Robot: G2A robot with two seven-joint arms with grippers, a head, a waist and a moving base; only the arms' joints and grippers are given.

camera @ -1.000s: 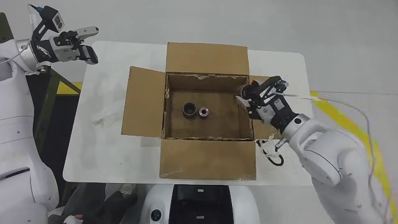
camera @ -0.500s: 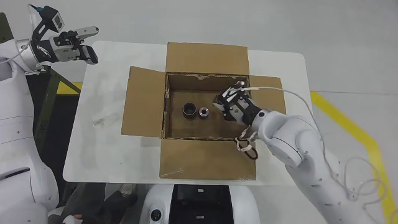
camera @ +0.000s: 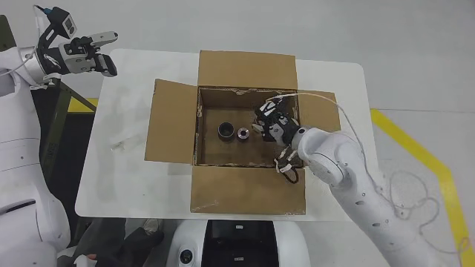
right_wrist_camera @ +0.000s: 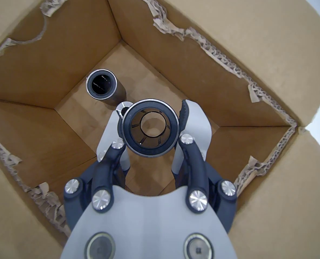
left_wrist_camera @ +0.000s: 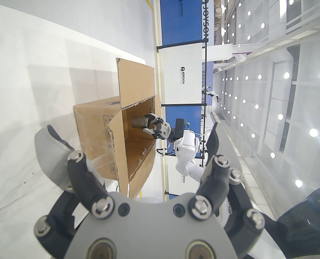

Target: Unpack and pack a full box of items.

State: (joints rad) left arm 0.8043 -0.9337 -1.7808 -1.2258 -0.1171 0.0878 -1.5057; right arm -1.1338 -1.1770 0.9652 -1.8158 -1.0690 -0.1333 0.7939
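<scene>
An open cardboard box (camera: 215, 174) stands mid-table with its flaps spread. On its floor a dark metal cylinder (camera: 225, 130) (right_wrist_camera: 102, 86) stands upright, with a smaller silver piece (camera: 243, 133) beside it. My right gripper (camera: 269, 124) (right_wrist_camera: 152, 110) hangs inside the box, just right of the silver piece. It is shut on a ringed metal cylinder (right_wrist_camera: 149, 128) (left_wrist_camera: 139, 121), held by its sides. My left gripper (camera: 96, 53) (left_wrist_camera: 133, 141) is open and holds nothing, off the table's far left corner.
The white table (camera: 119, 185) has bare room left of the box, apart from a small clear scrap (camera: 122, 144). The box walls (right_wrist_camera: 211, 82) have torn edges and close in around my right gripper. A yellow floor line (camera: 415, 144) runs to the right.
My right gripper has moved left from the box's right wall to the middle of the box, by the silver piece. The left arm has not moved.
</scene>
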